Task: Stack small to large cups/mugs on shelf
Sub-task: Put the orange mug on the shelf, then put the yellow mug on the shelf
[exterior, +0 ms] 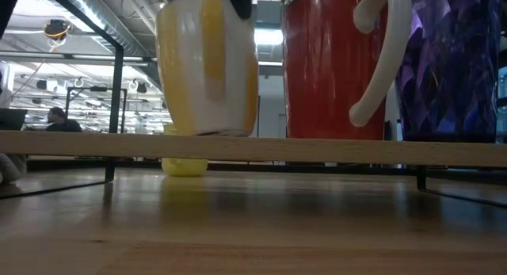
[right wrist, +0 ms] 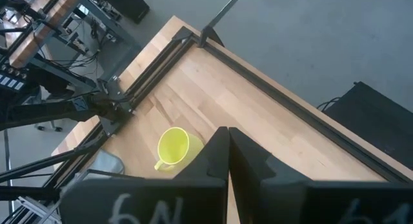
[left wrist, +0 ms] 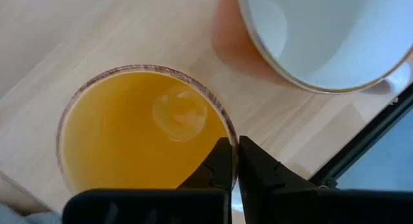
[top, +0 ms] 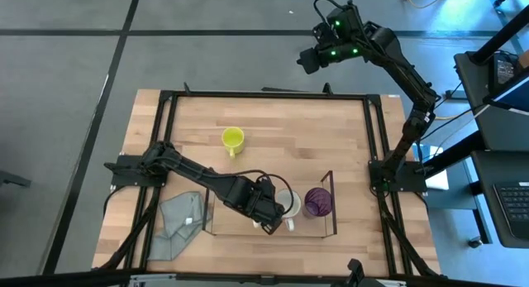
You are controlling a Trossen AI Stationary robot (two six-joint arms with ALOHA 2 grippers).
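the left gripper point(left wrist: 233, 164) is down inside the shelf point(top: 330, 206), near the table's front edge, its two fingers pinched on the rim of the orange cup point(left wrist: 132, 130), one finger inside the cup and one outside the wall. in the left wrist view the cup stands upright and open-mouthed on the wooden board, with the white mug point(left wrist: 329, 37) just beside it, a thin strip of wood showing between them. from above, the left arm covers the orange cup; the white mug point(top: 288, 203) shows past the gripper with its handle toward the front edge, and the purple tumbler point(top: 317, 202) stands just beside it at the right end of the shelf. at table height the orange cup point(exterior: 207, 65) reads yellow-orange with a pale band and sits on the shelf's wooden board point(exterior: 253, 148); the next cup along shows a red wall with a white handle point(exterior: 380, 61), and the purple tumbler point(exterior: 451, 61) is at the far right. the yellow mug point(top: 233, 139) stands alone on the bare table point(top: 281, 121), well apart from the shelf and behind it, upright with its handle toward the front. a grey cloth point(top: 178, 223) lies crumpled just left of the shelf. the right gripper point(right wrist: 228, 153) hangs high beyond the table's back edge, a little right of its middle, fingers pressed together with nothing between them; its wrist view looks down on the yellow mug point(right wrist: 173, 148).
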